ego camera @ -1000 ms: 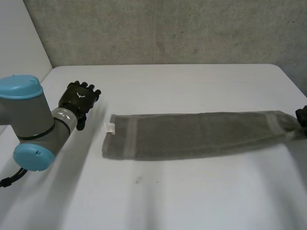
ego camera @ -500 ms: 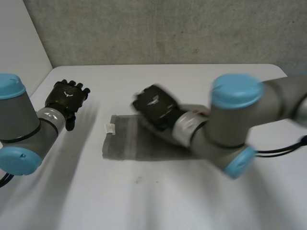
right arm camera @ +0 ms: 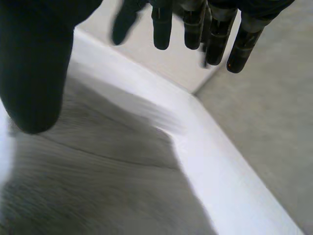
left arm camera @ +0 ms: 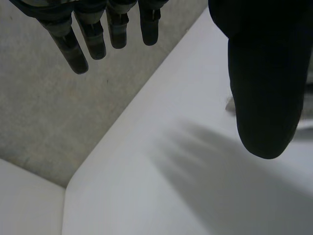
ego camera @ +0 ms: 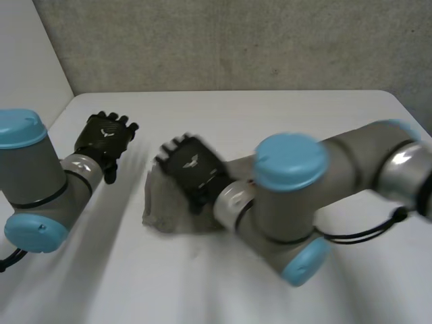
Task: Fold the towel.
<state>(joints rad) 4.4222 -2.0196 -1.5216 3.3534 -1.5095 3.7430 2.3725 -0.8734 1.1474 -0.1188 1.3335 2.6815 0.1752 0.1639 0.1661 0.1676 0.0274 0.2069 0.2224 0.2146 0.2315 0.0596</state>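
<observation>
The grey towel lies on the white table; its left end shows, and the rest is hidden behind my right arm. My right hand hovers over that left end, open with straight fingers. In the right wrist view the towel spreads beneath the right hand, with nothing between thumb and fingers. My left hand is open, above bare table to the left of the towel and apart from it. Its fingers and thumb hang straight over the table.
A grey wall runs behind the table's far edge. The right arm stretches across the table's middle from the right. The table's far left corner lies beyond the right hand's fingertips.
My right arm has swept from the towel's right end across to its left end, and its hand has gone from shut to open. The left hand shifted slightly.
</observation>
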